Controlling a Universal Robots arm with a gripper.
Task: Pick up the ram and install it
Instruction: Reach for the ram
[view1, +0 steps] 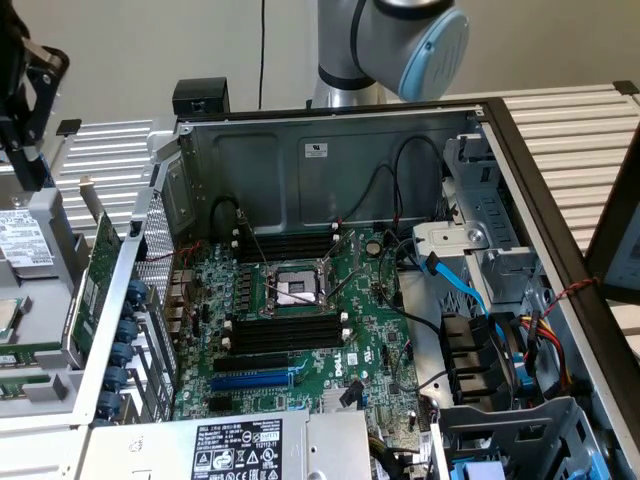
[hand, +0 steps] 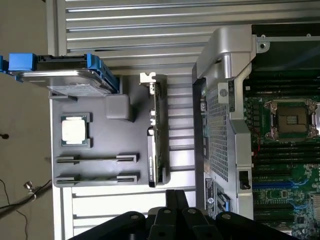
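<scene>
Grey parts tray (hand: 110, 142) sits on the slatted tabletop (hand: 150, 30), at 9 o'clock of the open PC case (view1: 330, 150) in the exterior view. I see two ram sticks (hand: 97, 159) standing on edge in the tray's holders, near the CPU (hand: 75, 131) and the green expansion card (hand: 155, 135). Fingers (hand: 171, 202) are clenched on nothing, hanging over the tray at about 10 o'clock. Black memory slots (view1: 285, 335) flank the CPU socket (view1: 295, 290).
</scene>
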